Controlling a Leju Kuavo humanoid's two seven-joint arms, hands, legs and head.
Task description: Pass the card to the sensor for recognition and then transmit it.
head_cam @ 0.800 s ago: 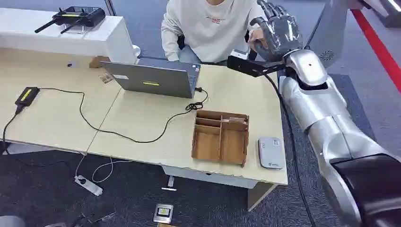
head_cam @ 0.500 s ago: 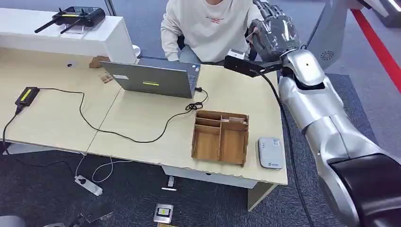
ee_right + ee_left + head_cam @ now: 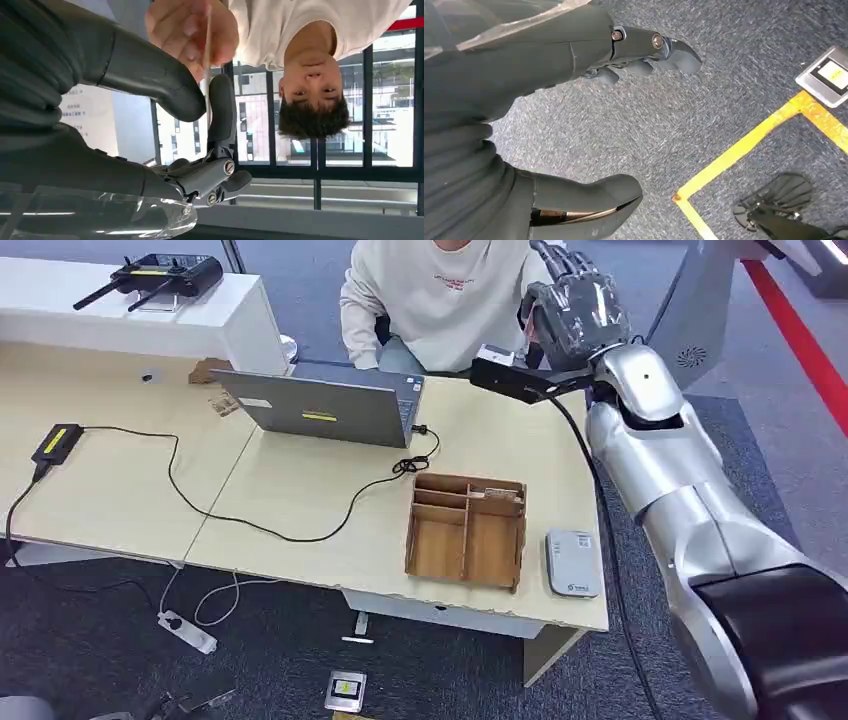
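Right robot hand (image 3: 572, 308): raised at the far right past the counter's far edge, in front of a seated person (image 3: 440, 300); dark ribbed fingers and a thick grey thumb (image 3: 150, 80) pinch a card.
Card (image 3: 206, 55): thin, flat, pale, seen edge-on in the right wrist view; held between thumb and one upright finger, with the person's hand (image 3: 192, 30) gripping its other end.
Left robot hand (image 3: 574, 120): hangs over grey carpet; thumb and fingers apart, holding nothing.
Sensor (image 3: 572, 563): flat grey rounded rectangle, near right on the counter, just right of the tray.
Tray (image 3: 467, 530): brown wooden box with compartments.
Counter (image 3: 300, 500): pale wood-grain top.
Laptop (image 3: 325, 405): grey, lid up, black cable trailing left.
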